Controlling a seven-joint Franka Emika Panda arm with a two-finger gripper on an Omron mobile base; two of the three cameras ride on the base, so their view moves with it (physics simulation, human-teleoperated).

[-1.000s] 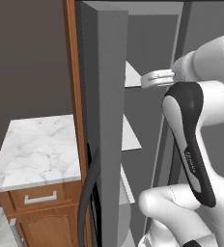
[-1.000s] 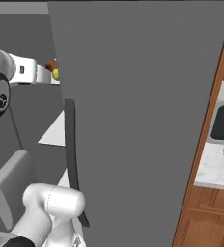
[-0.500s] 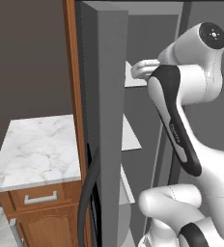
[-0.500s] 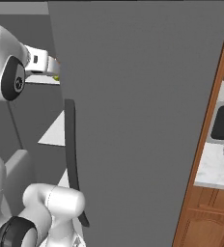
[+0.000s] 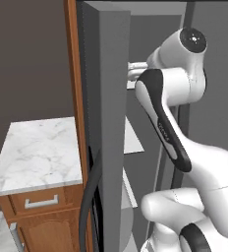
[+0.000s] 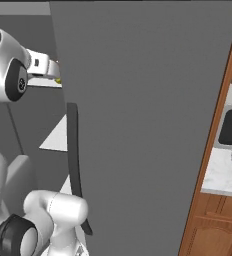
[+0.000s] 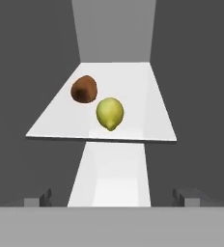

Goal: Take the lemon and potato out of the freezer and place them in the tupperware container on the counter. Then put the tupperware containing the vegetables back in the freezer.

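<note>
A white grey-veined marble bench (image 5: pixel 42 150) over brown wooden cabinets sits left of the tall grey freezer (image 5: pixel 111 98) in the left base view. The freezer's door stands open with its long dark handle (image 5: pixel 89 197) low down, and the white arm reaches in toward a white shelf (image 5: pixel 131 138).

In the right base view, the broad grey open door (image 6: pixel 148 125) fills the middle. The arm's wrist points at a shelf where a sliver of yellow shows just beside it.

In the hand view, the small round yellow-green lemon (image 7: pixel 109 113) and the brown oval potato (image 7: pixel 84 89) rest close together on the upper white freezer shelf (image 7: pixel 147 125). The claw (image 7: pixel 112 197) hangs spread wide, empty, apart from both.
</note>
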